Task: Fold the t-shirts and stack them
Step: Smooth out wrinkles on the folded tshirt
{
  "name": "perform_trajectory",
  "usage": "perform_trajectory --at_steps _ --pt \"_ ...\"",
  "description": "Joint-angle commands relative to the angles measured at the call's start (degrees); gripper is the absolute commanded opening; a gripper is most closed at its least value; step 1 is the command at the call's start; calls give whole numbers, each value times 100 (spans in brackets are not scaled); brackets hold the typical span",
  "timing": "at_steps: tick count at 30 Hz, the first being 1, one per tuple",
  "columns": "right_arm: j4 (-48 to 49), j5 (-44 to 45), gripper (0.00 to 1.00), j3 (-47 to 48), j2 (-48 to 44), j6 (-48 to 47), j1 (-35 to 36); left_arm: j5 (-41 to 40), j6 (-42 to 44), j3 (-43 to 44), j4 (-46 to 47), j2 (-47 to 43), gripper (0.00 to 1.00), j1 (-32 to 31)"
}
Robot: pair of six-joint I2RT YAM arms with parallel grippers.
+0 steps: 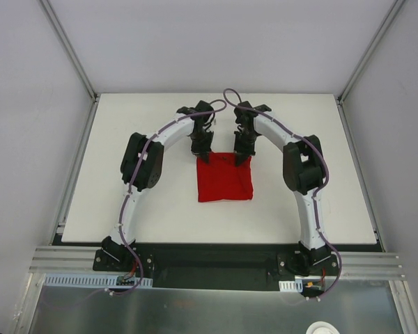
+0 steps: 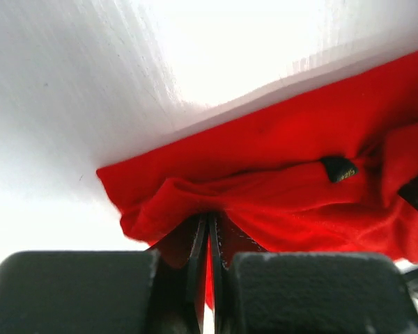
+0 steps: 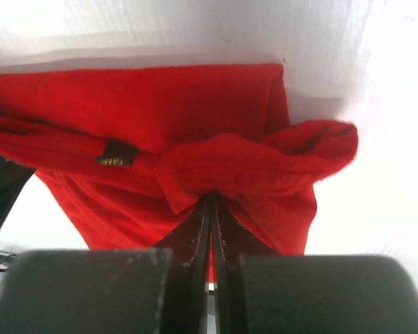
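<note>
Our left fingers [image 2: 194, 271] and right fingers [image 3: 198, 250] clench the far edge of the t-shirt [image 1: 225, 179], a corner each — the rest lies on the counter [image 1: 125, 209] toward our bases

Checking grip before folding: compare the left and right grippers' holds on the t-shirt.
The left gripper pinches the t-shirt near its far left corner; the right gripper, near its far right corner. The black label lies right of the left gripper, left of the right gripper. Both are shut on fabric.

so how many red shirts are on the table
1. The red t-shirt lies centred on the table, far edge pinched by the left gripper and right gripper. Folds could hide another.
</note>
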Motion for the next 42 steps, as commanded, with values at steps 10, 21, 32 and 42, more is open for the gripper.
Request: perform_trajectory --at_steps 10,21,32,42 --pt "-308 158 1 83 -71 -333 -49 -183 345 -557 -48 -269 0 528" --pt "-211 264 1 -199 -212 -342 -58 -605 837 -1076 -171 -744 0 941" --pt "-229 212 1 -138 -282 -316 -49 -403 882 -1068 -285 -1059 0 994" --pt "-175 80 1 1003 -468 -193 -49 -271 249 -750 -242 -2089 0 766"
